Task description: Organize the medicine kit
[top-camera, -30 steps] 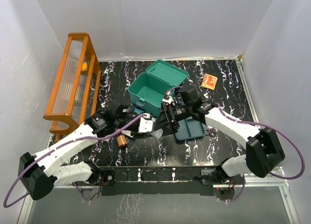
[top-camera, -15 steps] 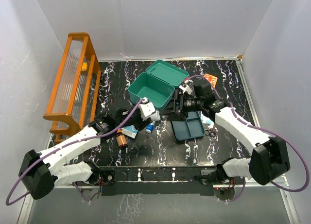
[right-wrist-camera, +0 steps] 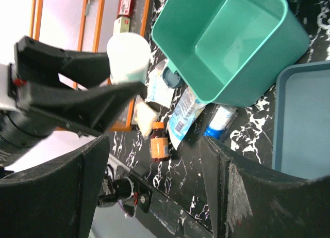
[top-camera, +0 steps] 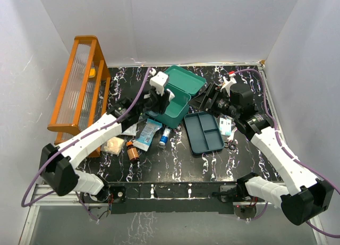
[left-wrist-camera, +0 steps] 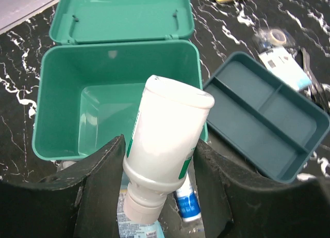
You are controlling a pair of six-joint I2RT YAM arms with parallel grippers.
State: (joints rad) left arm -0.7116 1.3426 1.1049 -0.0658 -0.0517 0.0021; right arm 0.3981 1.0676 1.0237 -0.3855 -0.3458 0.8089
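The medicine kit's teal box (top-camera: 172,109) stands open at the table's middle, its lid (top-camera: 183,79) tipped back; the inside (left-wrist-camera: 113,93) looks empty. Its three-compartment tray insert (top-camera: 203,132) lies on the table to the right of the box, also empty (left-wrist-camera: 263,124). My left gripper (top-camera: 158,100) is shut on a white bottle with a green label (left-wrist-camera: 165,140), held cap-down over the box's near wall (left-wrist-camera: 159,145). My right gripper (top-camera: 201,100) is open and empty, raised at the box's right side (right-wrist-camera: 154,142); that view shows the box (right-wrist-camera: 227,47) and the held bottle (right-wrist-camera: 128,57).
An orange wooden rack (top-camera: 79,91) stands along the left. In front of the box lie a blue-white pouch (top-camera: 146,134), a small blue vial (top-camera: 163,137), an orange-capped bottle (top-camera: 133,151) and a pale packet (top-camera: 114,145). A white card (top-camera: 226,126) and a tape roll (left-wrist-camera: 278,36) lie right of the tray.
My left gripper has risen from the table's front and moved back over the box with the white bottle. My right arm has drawn back and to the right, uncovering the tray.
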